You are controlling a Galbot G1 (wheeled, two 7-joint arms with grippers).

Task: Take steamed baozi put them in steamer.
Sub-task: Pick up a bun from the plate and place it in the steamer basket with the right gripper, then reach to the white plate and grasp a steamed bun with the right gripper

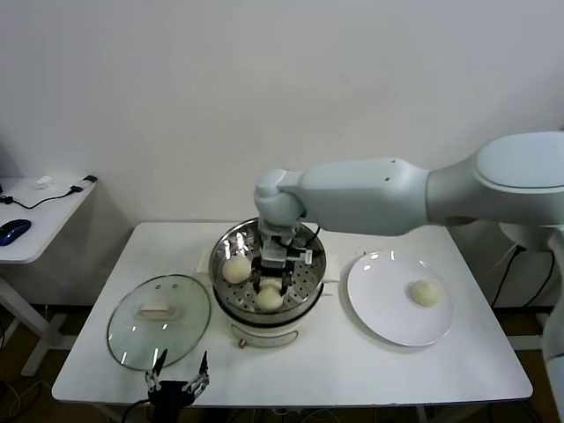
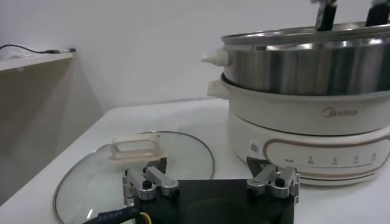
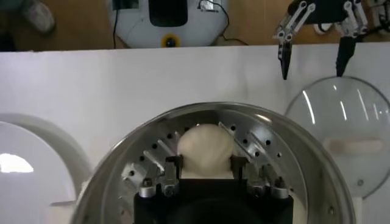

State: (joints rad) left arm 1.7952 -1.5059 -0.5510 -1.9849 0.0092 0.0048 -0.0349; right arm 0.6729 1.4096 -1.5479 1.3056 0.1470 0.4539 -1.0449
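Nearest, the left claw (image 1: 178, 377) hangs with its jaws spread wide and empty at the front edge of the white tabletop (image 1: 352, 370), just before the glass lid (image 1: 159, 319). Beyond it the right claw (image 1: 271, 284) reaches down into the steamer (image 1: 310, 256), clamped on one baozi (image 3: 206, 150) on the perforated tray, another bun (image 1: 236, 270) lying beside it. Farther right, a third bun (image 1: 426, 293) sits on the white plate (image 1: 379, 313).
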